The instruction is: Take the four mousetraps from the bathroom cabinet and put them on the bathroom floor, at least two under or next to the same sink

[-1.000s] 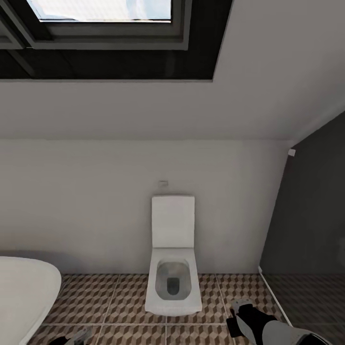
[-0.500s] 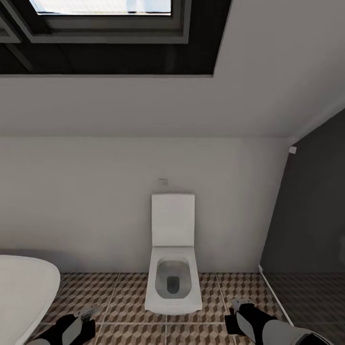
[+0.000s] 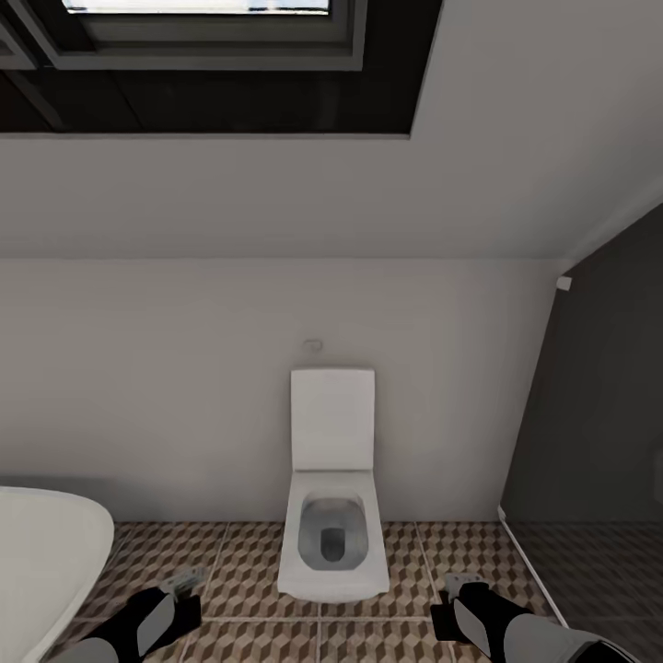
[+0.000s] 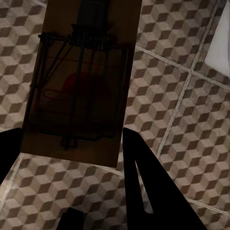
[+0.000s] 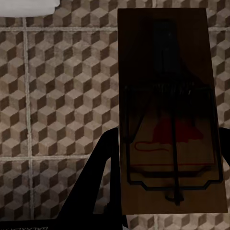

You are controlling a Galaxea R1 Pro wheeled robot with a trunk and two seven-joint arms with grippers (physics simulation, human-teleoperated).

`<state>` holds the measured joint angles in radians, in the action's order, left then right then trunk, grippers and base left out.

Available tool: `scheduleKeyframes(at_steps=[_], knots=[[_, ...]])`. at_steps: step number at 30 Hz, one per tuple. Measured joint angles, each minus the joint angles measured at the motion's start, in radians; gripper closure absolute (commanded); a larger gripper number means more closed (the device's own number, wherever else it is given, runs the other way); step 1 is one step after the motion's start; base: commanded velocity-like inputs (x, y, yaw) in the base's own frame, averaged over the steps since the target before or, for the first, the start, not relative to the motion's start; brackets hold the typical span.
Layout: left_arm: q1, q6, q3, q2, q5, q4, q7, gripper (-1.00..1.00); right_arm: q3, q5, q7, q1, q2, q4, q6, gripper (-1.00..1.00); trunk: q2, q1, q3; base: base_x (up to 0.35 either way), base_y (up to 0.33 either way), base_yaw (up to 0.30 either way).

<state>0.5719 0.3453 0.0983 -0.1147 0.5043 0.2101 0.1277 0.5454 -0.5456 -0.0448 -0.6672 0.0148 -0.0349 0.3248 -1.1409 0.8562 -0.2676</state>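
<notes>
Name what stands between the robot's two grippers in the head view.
The toilet stands between the left gripper and right gripper, on the patterned floor, further back, against the wall.

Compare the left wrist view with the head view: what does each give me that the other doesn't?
Left wrist alone: the mousetrap clamped between the left gripper fingers, close enough to read its dark wire parts and red mark.

Head alone: the toilet against the wall, the bathtub rim, the window above, the dark shower wall, and the right gripper.

Shared: the patterned bathroom floor and the left gripper with its trap, seen from the head as just a small pale sliver.
</notes>
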Motion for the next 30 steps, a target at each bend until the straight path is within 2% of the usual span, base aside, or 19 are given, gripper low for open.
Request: scheduleKeyframes(at_steps=[5, 10, 13, 21, 25, 30], knots=[[0.000, 0.002, 0.000, 0.016, -0.038, -0.001, 0.000, 1.00, 0.000, 0.000, 0.000, 0.000, 0.000, 0.000, 0.000, 1.00, -0.035, 0.019, -0.016, 0.000, 0.000, 0.000], [0.001, 0.004, 0.003, 0.057, -0.076, -0.002, 0.007, 1.00, 0.000, -0.001, 0.000, 0.000, 0.003, 0.000, -0.001, 1.00, -0.070, 0.038, -0.031, 0.000, 0.000, 0.000], [0.001, 0.005, 0.003, 0.068, -0.093, -0.005, 0.009, 1.00, 0.001, -0.001, 0.000, 0.000, 0.022, 0.000, -0.007, 1.00, -0.091, 0.050, -0.041, 0.000, 0.000, 0.000], [0.007, 0.006, 0.003, 0.076, -0.099, -0.001, 0.009, 1.00, -0.001, -0.002, 0.004, 0.000, 0.030, -0.013, -0.030, 1.00, -0.147, 0.081, -0.066, 0.000, 0.000, 0.000], [0.042, 0.007, 0.006, 0.084, -0.100, -0.005, 0.007, 1.00, 0.000, -0.001, 0.002, 0.000, 0.029, -0.045, -0.030, 1.00, -0.175, 0.096, -0.078, 0.000, 0.000, 0.000], [0.053, 0.005, 0.049, 0.093, -0.101, -0.022, 0.005, 1.00, 0.000, -0.001, 0.002, 0.000, 0.029, -0.051, -0.030, 1.00, -0.210, 0.115, -0.094, 0.000, 0.000, 0.000]])
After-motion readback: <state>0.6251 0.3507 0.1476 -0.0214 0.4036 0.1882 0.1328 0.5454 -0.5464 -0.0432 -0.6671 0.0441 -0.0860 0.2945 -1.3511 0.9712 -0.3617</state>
